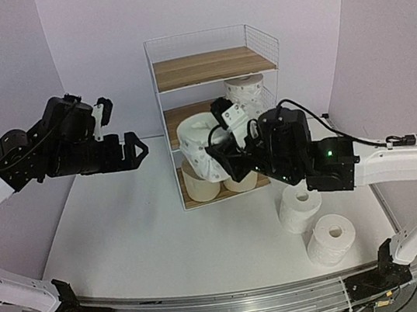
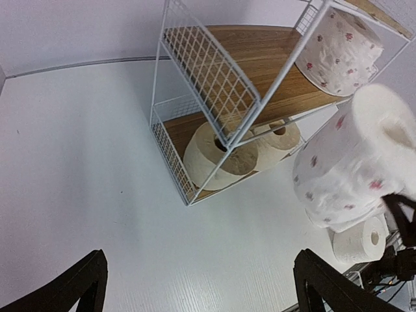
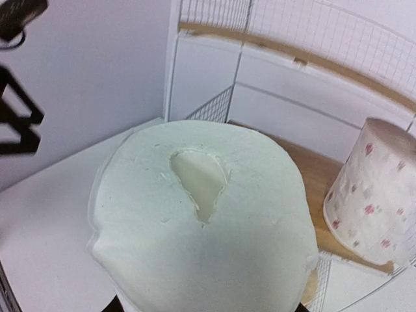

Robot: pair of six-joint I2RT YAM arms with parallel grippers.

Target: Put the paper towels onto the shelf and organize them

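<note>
Dotted roll (image 1: 200, 146) at shelf (image 1: 211, 68) front, seemingly squashed, beige rolls (image 2: 216, 157) below

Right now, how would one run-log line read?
right end effector: shut on held roll, at shelf front; left end effector: open; bottom: beige rolls; middle: dotted roll; table: white rolls

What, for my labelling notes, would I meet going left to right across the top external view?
Left arm's open black fingers → white paper roll with small dots, held before the white wire shelf → plain white paper roll standing on the white table → second plain white roll, nearer the front edge.
</note>
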